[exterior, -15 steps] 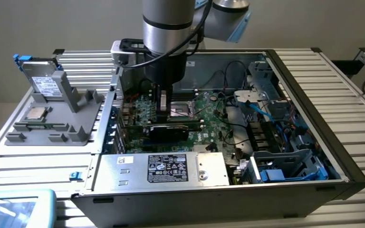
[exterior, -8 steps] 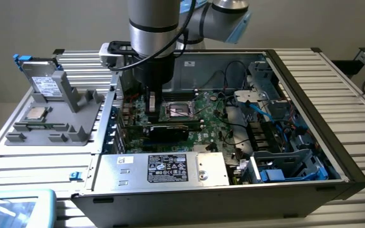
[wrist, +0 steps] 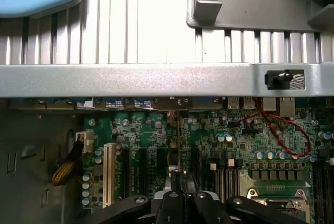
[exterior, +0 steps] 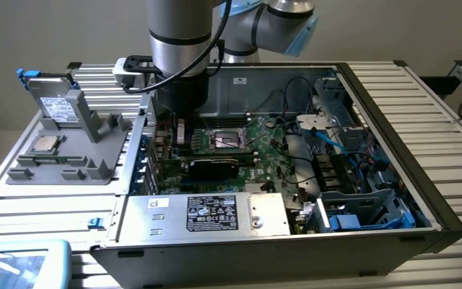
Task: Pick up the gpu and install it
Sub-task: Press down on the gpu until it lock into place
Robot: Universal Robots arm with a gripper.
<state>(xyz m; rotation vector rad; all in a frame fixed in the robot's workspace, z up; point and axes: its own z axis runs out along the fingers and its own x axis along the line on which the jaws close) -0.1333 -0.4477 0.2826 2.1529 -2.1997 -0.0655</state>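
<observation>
Gpu (exterior: 212,164) sat on the motherboard (exterior: 267,150) inside the computer case (exterior: 391,120), closed fingers (wrist: 179,179) empty.

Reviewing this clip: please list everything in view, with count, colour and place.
table: one, silver slatted, under everything
computer case: one, grey, open, on the table
motherboard: one, green, inside the case
power supply: one, silver with a label, at the case's near edge
holder: one, grey, on the table at the exterior view's left
drive: one, silver with blue clips, upright in the holder
processor: one, silver, flat on the holder
tablet: one, light blue, near corner at the exterior view's left
gpu: one, seen edge-on, over the motherboard's slots
arm: one, grey, reaching down into the case
gripper: one, black, shut and empty
</observation>
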